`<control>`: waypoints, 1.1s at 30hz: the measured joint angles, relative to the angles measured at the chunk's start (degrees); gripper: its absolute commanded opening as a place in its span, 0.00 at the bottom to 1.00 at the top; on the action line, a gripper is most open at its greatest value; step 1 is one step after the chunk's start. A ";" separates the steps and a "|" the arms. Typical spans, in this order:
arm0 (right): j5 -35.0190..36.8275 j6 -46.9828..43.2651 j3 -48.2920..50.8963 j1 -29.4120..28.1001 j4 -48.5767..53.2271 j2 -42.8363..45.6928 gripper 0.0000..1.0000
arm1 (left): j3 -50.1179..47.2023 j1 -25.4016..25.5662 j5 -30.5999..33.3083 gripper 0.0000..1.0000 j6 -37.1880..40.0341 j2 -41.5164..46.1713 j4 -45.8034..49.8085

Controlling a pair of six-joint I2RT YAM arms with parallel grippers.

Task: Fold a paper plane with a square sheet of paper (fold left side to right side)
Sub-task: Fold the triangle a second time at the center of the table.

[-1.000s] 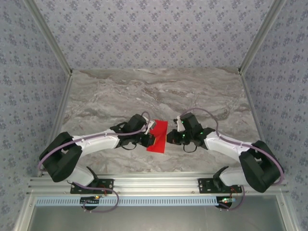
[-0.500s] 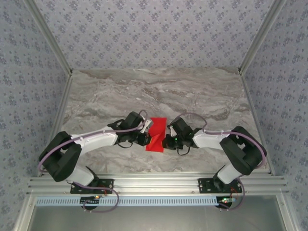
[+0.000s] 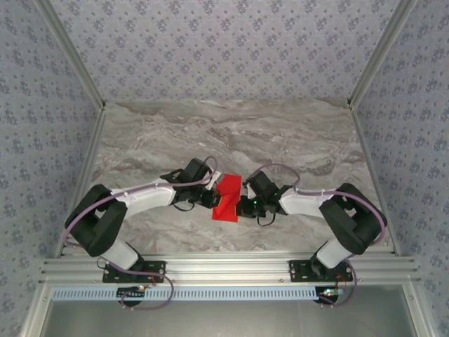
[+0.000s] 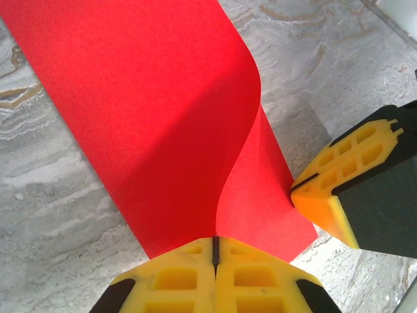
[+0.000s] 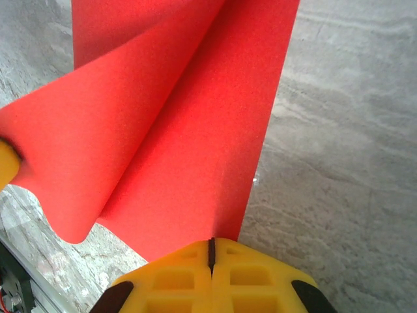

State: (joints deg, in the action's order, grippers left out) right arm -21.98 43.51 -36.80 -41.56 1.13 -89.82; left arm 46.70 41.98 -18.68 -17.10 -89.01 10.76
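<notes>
Two pincers met at the square sheet of paper (image 3: 229, 199), which lay a little toward 6 o'clock from the middle of the desk (image 3: 280, 140) in the top view. Starting at 9 o'clock, the left arm reached low from its base at 7 o'clock, elbow bent and wrist turned toward 3 o'clock. The left pincer (image 3: 216, 191) was closed on the sheet's left edge; in its wrist view the red edge ran straight into the seam between the jaws. That edge stood lifted and curled toward 3 o'clock, bowed softly above the flat half with no crease pressed.

At the sheet's 3 o'clock side the right pincer (image 3: 240, 203) was closed too, its tip touching the right edge. I could not tell whether it pinched the paper or only pinned it. The right arm sat folded tight, forearm pointing toward 9 o'clock.

I judged the left-to-right fold about half carried. The edges had not met, the crease was unflattened, and every later plane fold remained.
</notes>
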 measured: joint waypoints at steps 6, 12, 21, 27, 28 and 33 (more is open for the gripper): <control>0.09 -0.02 -0.35 -0.11 0.48 -0.20 0.05 | 1.79 -0.55 0.00 0.01 1.03 -1.79 0.79; 0.13 -0.26 -0.66 -0.11 1.05 -0.24 0.05 | 3.17 -0.74 0.00 0.01 2.16 -3.45 1.92; 0.46 -1.16 -1.40 -0.35 2.60 -0.35 0.05 | 4.61 -1.49 0.04 0.02 4.07 -5.64 3.67; 0.79 -1.55 -1.84 -0.55 3.41 -0.42 0.05 | 5.46 -1.77 0.02 0.03 4.72 -6.64 4.22; 0.81 -1.55 -1.88 -0.59 3.48 -0.46 0.05 | 5.55 -1.77 0.02 0.03 4.81 -6.84 4.24; 1.09 -1.64 -2.03 -0.70 3.69 -0.48 0.05 | 6.05 -1.86 0.02 0.03 5.31 -8.13 4.31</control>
State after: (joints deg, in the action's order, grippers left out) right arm -20.88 41.87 -38.83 -42.26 4.82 -90.30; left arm 52.75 40.12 -18.65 -11.79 -97.14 15.07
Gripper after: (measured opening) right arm 0.056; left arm 0.041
